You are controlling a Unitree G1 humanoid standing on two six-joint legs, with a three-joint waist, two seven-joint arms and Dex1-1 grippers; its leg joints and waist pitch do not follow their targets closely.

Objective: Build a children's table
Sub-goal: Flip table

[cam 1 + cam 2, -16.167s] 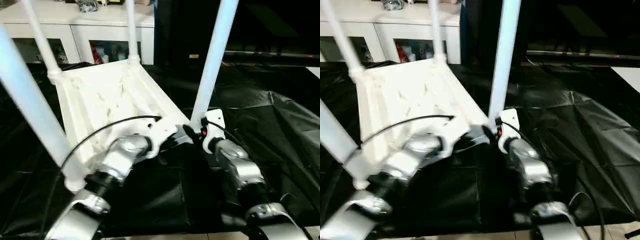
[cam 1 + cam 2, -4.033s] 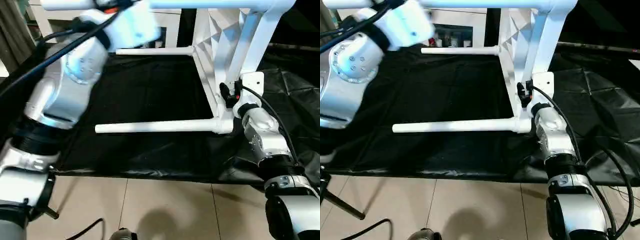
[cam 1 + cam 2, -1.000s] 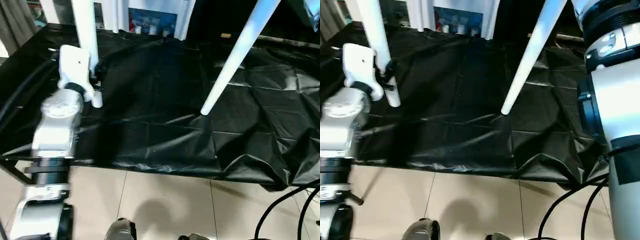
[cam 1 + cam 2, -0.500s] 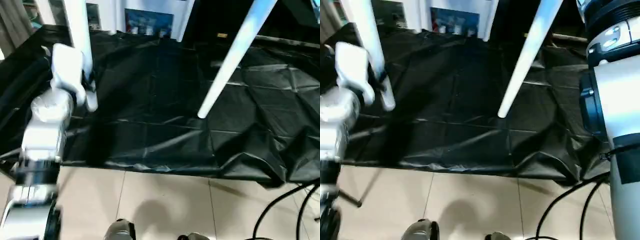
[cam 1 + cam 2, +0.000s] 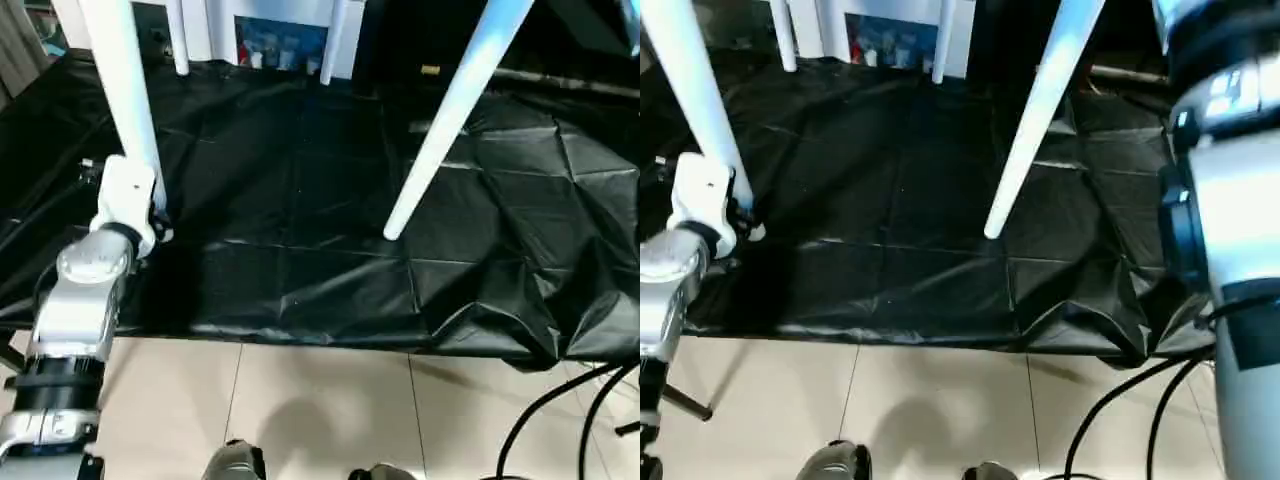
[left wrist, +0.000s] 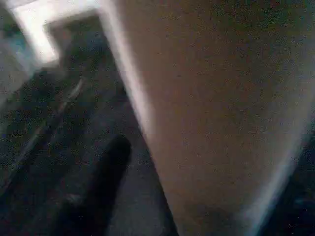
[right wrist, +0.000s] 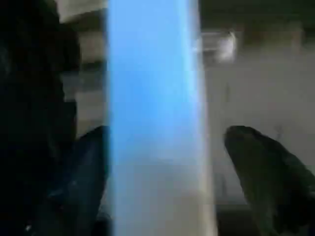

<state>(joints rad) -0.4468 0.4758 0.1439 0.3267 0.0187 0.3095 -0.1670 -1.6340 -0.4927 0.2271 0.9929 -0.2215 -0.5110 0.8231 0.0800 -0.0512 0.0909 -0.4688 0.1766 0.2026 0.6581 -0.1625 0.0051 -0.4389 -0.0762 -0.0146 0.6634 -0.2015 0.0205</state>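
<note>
The children's table stands on its white tapered legs on the black sheet; its tabletop is out of view above. My left gripper (image 5: 153,228) is at the foot of the near-left leg (image 5: 125,110). In the left wrist view one black finger (image 6: 110,167) stands a little off that leg (image 6: 211,123), so the gripper is open. The near-right leg (image 5: 450,120) slants down to the sheet. My right gripper (image 7: 167,137) is open, and that leg (image 7: 152,98) runs between its spread fingers (image 7: 261,167). Two far legs (image 5: 178,40) stand at the back.
The black sheet (image 5: 300,200) covers a low platform and ends at a front edge above the tiled floor (image 5: 320,410). A white cabinet (image 5: 280,20) is behind. Black cables (image 5: 560,410) hang at the right. My right forearm (image 5: 1230,250) rises at the right.
My left wrist has moved along the near-left leg, towards its foot. The two far legs have come down into the head view.
</note>
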